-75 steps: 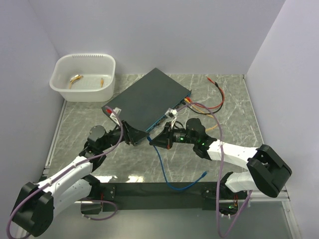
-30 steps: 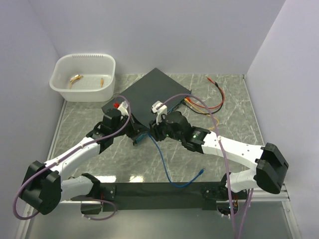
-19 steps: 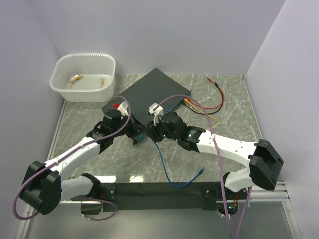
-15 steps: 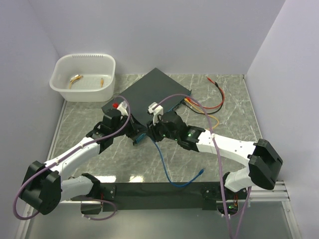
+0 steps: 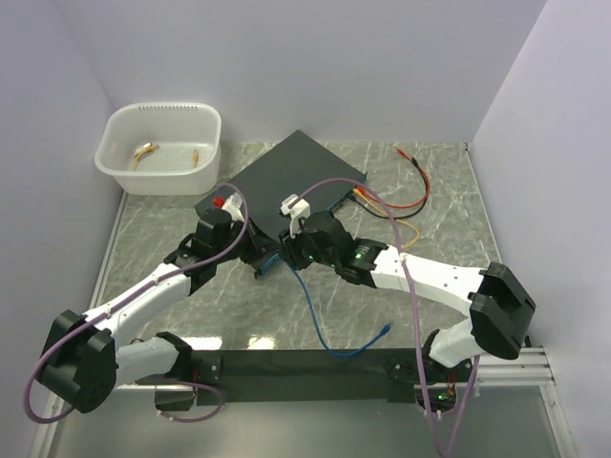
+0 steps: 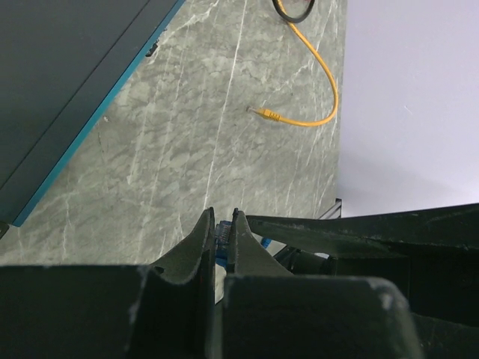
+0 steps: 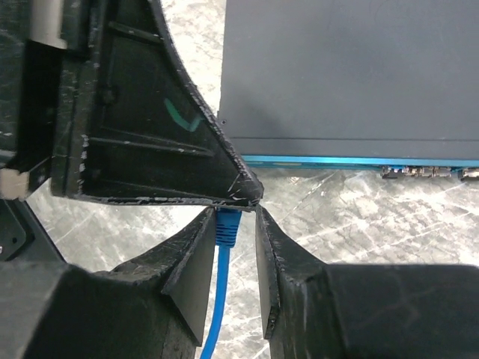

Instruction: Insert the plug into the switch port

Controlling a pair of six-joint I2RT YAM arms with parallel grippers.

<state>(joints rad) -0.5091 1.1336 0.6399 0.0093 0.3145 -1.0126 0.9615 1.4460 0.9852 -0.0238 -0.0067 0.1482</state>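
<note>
The blue plug is pinched in my left gripper, which is shut on it just off the switch's near-left corner. My right gripper straddles the plug's boot from behind. Its left finger touches the boot and a gap shows at the right finger, so it stands open. The black switch lies at an angle, its teal face toward the grippers. A row of switch ports shows at the right end of that face, clear of the plug. The blue cable trails toward the arm bases.
A white tub with small bits in it stands at the back left. Red and orange cables run from the switch's right end, and a yellow cable lies loose on the marble. The blue cable's other end rests by the right base.
My right gripper has slid left up to the left gripper and opened around the plug's boot. The left gripper has come down and closed on the plug.
</note>
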